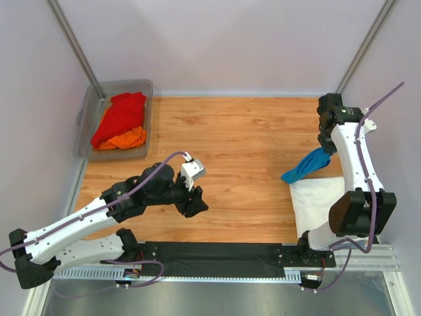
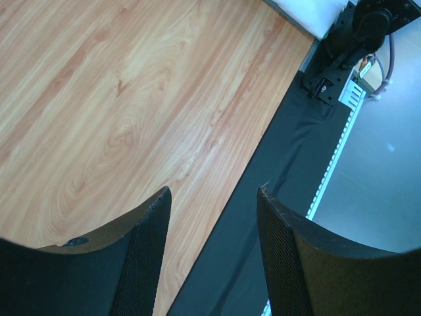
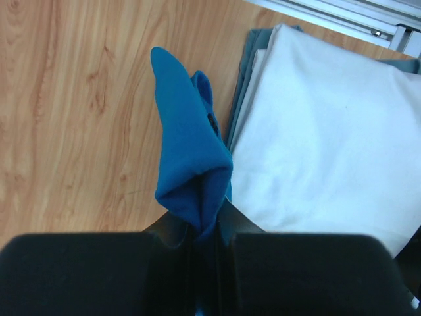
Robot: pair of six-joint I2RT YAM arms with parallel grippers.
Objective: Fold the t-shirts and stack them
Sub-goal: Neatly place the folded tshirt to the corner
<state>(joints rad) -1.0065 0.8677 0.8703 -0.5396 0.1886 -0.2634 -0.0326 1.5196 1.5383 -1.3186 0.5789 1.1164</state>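
"The blue t-shirt point(image 3: 187, 151): where was it, and what held it?"

"It hung bunched from the right claw point(image 3: 205, 232), whose jaws were clamped on a gathered fold. Whether its lower tip touched the table point(image 1: 243, 131) could not be told. It was just beside the white t-shirt point(image 3: 322, 138), which lay flat at the near right edge. Probable reason: the white one served as the stack base, so the blue one was held close to it."

"And the left claw point(image 2: 214, 197)?"

"Jaws apart, nothing between them, poised over bare table near the front edge. By my judgement it was idle, since the right claw was handling the blue t-shirt alone."

"Remaining items?"

"The red t-shirt point(image 1: 122, 117) and orange t-shirt point(image 1: 125, 139) lay crumpled in the tub point(image 1: 82, 138) at the far left corner, not yet folded."
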